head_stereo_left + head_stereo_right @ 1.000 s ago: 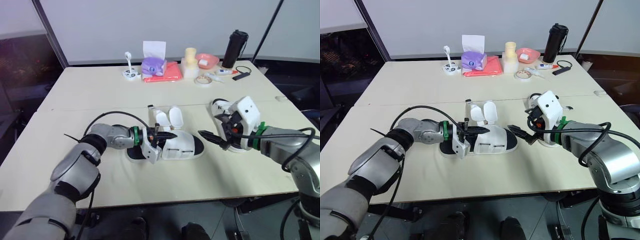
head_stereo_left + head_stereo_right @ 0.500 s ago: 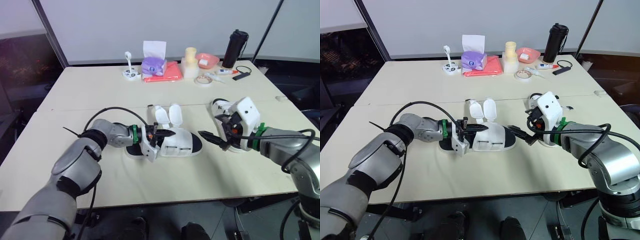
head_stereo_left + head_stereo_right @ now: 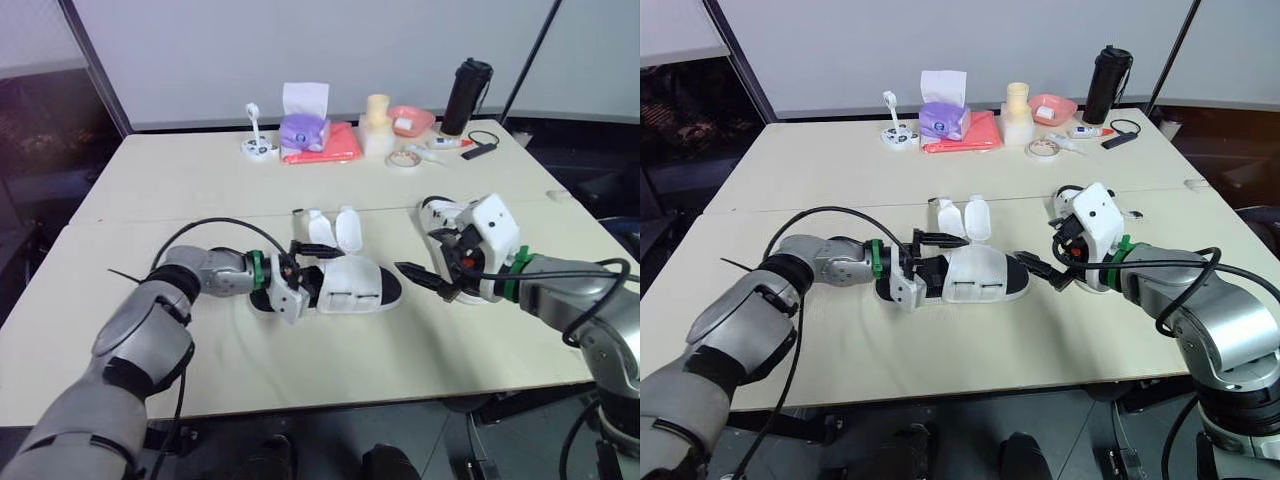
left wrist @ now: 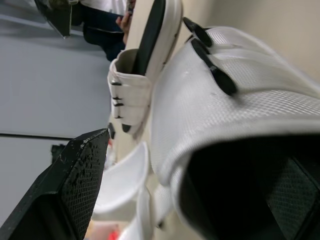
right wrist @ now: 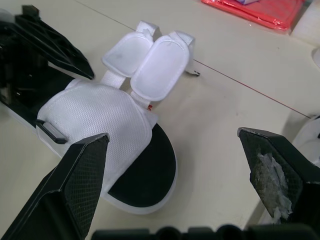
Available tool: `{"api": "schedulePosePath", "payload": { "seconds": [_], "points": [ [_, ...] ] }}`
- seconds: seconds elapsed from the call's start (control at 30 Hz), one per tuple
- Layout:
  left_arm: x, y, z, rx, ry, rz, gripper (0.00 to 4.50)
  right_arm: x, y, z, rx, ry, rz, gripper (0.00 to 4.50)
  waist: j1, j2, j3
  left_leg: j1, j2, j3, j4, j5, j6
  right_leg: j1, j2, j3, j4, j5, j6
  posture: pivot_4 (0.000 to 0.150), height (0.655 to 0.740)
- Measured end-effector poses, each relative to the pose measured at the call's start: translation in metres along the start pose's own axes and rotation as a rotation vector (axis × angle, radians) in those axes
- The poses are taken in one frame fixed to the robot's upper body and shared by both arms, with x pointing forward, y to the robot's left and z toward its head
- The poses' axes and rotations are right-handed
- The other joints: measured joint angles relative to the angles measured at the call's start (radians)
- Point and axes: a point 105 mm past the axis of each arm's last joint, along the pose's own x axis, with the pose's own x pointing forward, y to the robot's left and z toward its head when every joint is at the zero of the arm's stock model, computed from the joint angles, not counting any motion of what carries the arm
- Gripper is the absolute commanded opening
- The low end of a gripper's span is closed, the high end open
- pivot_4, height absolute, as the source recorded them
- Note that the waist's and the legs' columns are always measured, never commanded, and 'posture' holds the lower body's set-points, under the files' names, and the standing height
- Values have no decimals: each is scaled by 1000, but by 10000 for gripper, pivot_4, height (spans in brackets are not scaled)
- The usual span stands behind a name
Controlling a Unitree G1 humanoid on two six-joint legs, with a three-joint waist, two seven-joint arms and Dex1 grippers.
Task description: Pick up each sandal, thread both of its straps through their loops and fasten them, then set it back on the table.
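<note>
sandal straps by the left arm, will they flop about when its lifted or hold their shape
Probably floppy: the two straps lie splayed out loose, unfastened. The sandal itself likely stays rigid and fairly light; its thick sole sits flat and looks foam-like.

Left fingers spread, one clear of the sandal's white mesh upper; a second sandal lies farther right on the table.

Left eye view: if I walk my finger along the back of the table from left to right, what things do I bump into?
small white holder → purple tissue box → cream stack → pink bowl → black bottle
</note>
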Motion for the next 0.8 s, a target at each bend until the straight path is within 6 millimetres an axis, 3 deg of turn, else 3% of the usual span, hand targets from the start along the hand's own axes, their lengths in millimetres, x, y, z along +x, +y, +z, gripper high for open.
{"api": "schedulePosePath", "payload": {
  "seconds": [0.33,0.5,0.67,0.8],
  "points": [
    [-40,-6,-20,-229,141,69,44654,7,4,-3,-11,-3,15,45000,-4,0,0,0,0,0,0,0,0,0,0,0,0,0,0,1500,7400],
    [-56,-4,-39,-562,214,159,44654,20,5,-13,-71,24,8,45000,-9,0,0,-1,1,-1,1,0,0,0,0,0,0,0,0,1500,7400],
    [-75,2,-43,-947,176,261,44654,29,-6,-27,-163,65,-24,45000,-14,1,0,-1,1,-1,0,0,0,-1,0,0,0,0,0,1500,7400],
    [-75,13,-28,-1221,76,296,45000,35,-2,-40,-195,70,33,31522,-12,1,0,-1,1,-2,1,0,0,0,0,0,0,0,0,1500,7400]
  ]
}}
